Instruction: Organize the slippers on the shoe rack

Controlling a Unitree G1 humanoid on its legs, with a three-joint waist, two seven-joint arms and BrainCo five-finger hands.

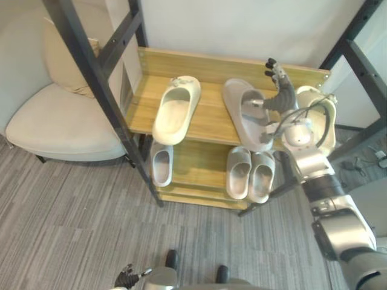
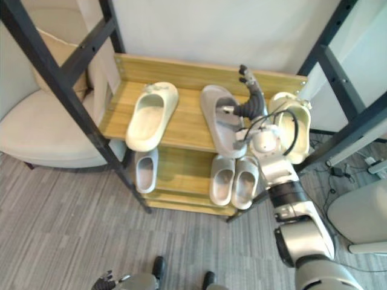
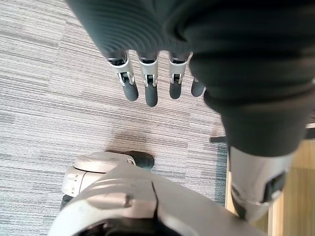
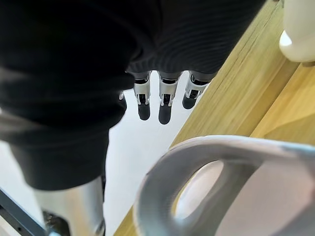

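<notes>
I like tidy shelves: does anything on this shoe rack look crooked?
Yes. On the top shelf the grey slipper lies slanted, one end overhanging the front edge; the cream slipper left of it slants and overhangs too.

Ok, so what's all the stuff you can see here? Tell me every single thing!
Shoe rack: one, wooden shelves in a black frame.
Cream slippers: two, top shelf, one at the left, one at the right end, partly behind the arm.
Grey slipper: one, middle of the top shelf, under the right hand.
Pale slippers: three, lower shelf, one alone at the left, a pair side by side at the right.
Chair: one, cream, left of the rack.
Carpet: grey, striped, covers the floor.
Right hand: fingers straight, over the grey slipper.
Left hand: fingers straight, hanging above the carpet.
</notes>
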